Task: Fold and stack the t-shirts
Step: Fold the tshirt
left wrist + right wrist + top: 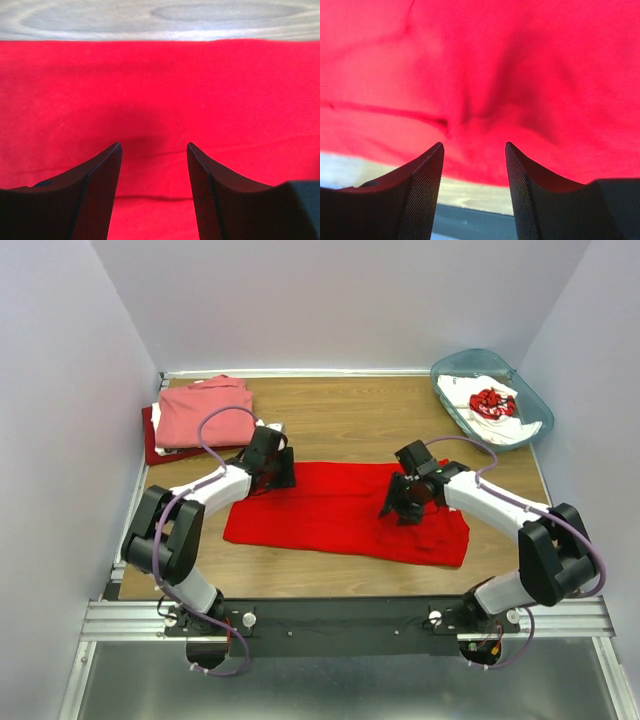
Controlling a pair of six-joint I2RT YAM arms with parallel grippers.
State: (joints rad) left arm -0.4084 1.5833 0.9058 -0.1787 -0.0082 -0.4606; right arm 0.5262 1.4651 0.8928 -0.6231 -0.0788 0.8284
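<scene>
Red shirt (pixel 335 512) lies spread flat mid-counter (pixel 340 420). Left pincer (pixel 272 468) sits at its far-left corner, fingers (pixel 102 185) parted, nothing between them, cloth underneath. Right pincer (pixel 405 502) is over the shirt's right part, likewise parted and gripping nothing; a cloth edge shows by its fingertips. Far-left of the red shirt, a pink shirt (pixel 205 412) is stacked on a dark red shirt (pixel 150 440). Far-right of it, a white shirt (pixel 487 400) lies in a teal bin (pixel 443 368).

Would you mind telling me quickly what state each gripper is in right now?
Left gripper: open, over the bright red t-shirt, holding nothing.
Right gripper: open, at the same shirt, nothing clamped.
</scene>
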